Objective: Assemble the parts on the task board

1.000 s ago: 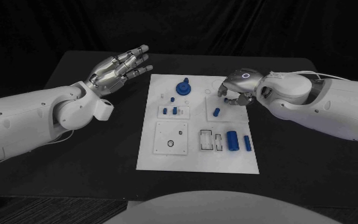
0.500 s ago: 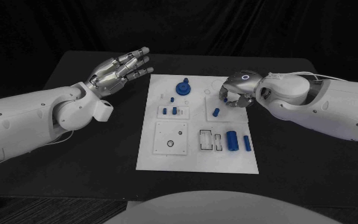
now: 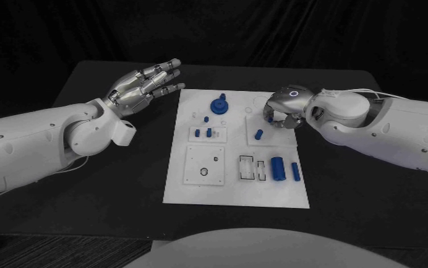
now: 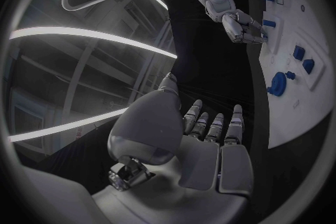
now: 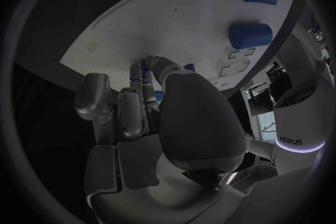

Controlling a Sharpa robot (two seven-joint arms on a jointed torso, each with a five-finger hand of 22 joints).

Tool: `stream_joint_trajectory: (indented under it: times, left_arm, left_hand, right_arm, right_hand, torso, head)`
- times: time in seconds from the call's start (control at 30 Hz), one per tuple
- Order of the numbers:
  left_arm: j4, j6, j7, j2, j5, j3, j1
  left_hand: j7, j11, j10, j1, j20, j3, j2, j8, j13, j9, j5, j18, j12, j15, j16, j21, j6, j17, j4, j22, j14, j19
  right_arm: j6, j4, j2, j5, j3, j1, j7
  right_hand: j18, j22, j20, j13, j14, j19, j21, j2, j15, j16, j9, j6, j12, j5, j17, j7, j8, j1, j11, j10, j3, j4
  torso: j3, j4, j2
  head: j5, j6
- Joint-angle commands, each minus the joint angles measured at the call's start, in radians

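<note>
White task board (image 3: 234,187) sits mid-table, most blue parts loose: two cylinders (image 3: 278,168) at four o'clock, untouched. The right hand (image 3: 284,111) at two o'clock pinches a small blue part (image 3: 268,119) (grip partly hidden). The left hand (image 3: 143,85) hovers spread, holding nothing.

Three cameras: one overhead at the head, one close behind each wrist.

The head view looks steeply down on the black table (image 3: 107,200) from the robot's side, taking in the whole task board (image 3: 239,187) with both arms entering from the edges. The left wrist view sits just behind the left hand (image 4: 189,151), looking past its fingers (image 4: 213,126) to the board's edge and the right hand (image 4: 241,25) well beyond. The right wrist view sits just behind the right hand, very near the board. All three share the task board.
</note>
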Motion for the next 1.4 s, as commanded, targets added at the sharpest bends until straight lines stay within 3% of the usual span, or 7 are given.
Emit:
stream_joint_trajectory:
  times: [0.03,0.27,0.53,0.77,1.13,1.4]
  left_arm:
    - [0.001,0.015,0.0,0.003,0.008,0.001,-0.002]
    - [-0.001,0.018,-0.009,0.005,0.008,0.001,-0.003]
    - [-0.001,0.022,-0.019,0.006,0.008,0.001,-0.005]
    - [-0.002,0.02,-0.027,0.006,0.008,0.001,-0.005]
    - [-0.003,0.019,-0.036,0.006,0.008,0.001,-0.006]
    - [-0.005,0.022,-0.041,0.006,0.008,0.001,-0.006]
  left_hand:
    - [0.002,0.009,0.004,0.018,0.003,-0.006,0.004,0.003,0.002,0.001,0.014,0.011,0.006,0.008,0.004,0.005,0.007,0.001,-0.003,-0.001,0.001,0.007]
    - [0.004,0.018,0.026,0.06,0.008,-0.005,0.013,0.002,0.007,0.001,0.063,0.011,0.018,0.012,0.01,0.011,0.004,0.003,-0.018,0.012,0.008,0.026]
    - [0.008,0.023,0.03,0.087,0.013,-0.004,0.022,0.002,0.008,0.001,0.104,0.011,0.024,0.015,0.015,0.016,0.006,0.004,-0.03,0.014,0.012,0.04]
    - [0.009,0.024,0.031,0.092,0.014,-0.003,0.025,0.002,0.009,0.001,0.113,0.011,0.026,0.015,0.016,0.016,0.006,0.005,-0.032,0.013,0.012,0.042]
    - [0.009,0.026,0.032,0.094,0.014,-0.003,0.027,0.002,0.009,0.001,0.116,0.011,0.027,0.016,0.016,0.016,0.005,0.005,-0.033,0.013,0.012,0.043]
    - [0.009,0.027,0.033,0.094,0.014,-0.003,0.028,0.002,0.009,0.001,0.117,0.011,0.027,0.015,0.016,0.016,0.005,0.004,-0.032,0.014,0.012,0.044]
  right_arm:
    - [-0.038,-0.008,-0.002,0.008,-0.004,-0.01,0.019]
    - [-0.062,-0.015,-0.003,0.013,-0.004,-0.013,0.027]
    - [-0.102,-0.015,-0.009,0.015,-0.004,-0.014,0.036]
    - [-0.145,0.005,-0.028,0.017,-0.004,-0.01,0.036]
    - [-0.163,0.063,-0.065,0.046,-0.004,0.046,0.017]
    - [-0.153,0.165,-0.101,0.056,-0.003,0.087,-0.004]
  right_hand:
    - [-0.013,0.146,-0.001,0.001,0.01,0.005,0.007,0.01,0.001,0.003,0.018,0.016,0.004,0.001,0.001,0.001,0.013,0.006,-0.003,0.021,0.005,-0.015]
    - [-0.014,0.147,0.003,-0.001,0.01,0.007,0.012,0.016,0.008,0.002,0.031,0.017,0.0,-0.008,-0.001,0.008,0.014,0.021,-0.002,0.038,0.015,-0.033]
    - [-0.016,0.148,0.009,-0.003,0.01,0.008,0.018,0.026,0.016,0.0,0.044,0.029,-0.002,-0.008,-0.003,0.014,0.018,0.034,-0.001,0.064,0.025,-0.05]
    - [-0.015,0.148,0.011,-0.004,0.008,0.007,0.016,0.028,0.019,-0.006,0.046,0.031,-0.004,-0.004,-0.011,0.017,0.017,0.034,0.0,0.071,0.028,-0.052]
    - [-0.014,0.146,0.013,-0.006,0.007,0.005,0.013,0.031,0.02,-0.012,0.049,0.038,-0.006,-0.001,-0.018,0.019,0.015,0.031,0.0,0.089,0.031,-0.052]
    - [-0.016,0.15,0.012,-0.009,0.008,0.01,0.03,0.032,0.017,-0.015,0.047,0.042,-0.011,-0.001,-0.021,0.016,0.01,0.032,-0.003,0.101,0.036,-0.055]
  torso:
    - [-0.0005,0.0,0.0]
    - [-0.0007,0.0001,0.0]
    - [-0.001,0.0012,0.001]
    - [-0.0012,0.0011,0.0]
    - [-0.0016,-0.0005,-0.001]
    - [-0.0014,-0.0003,-0.001]
  head:
    - [0.002,0.0]
    - [0.008,0.0]
    - [0.005,0.0]
    - [0.008,0.0]
    - [0.013,0.0]
    - [0.021,0.0]
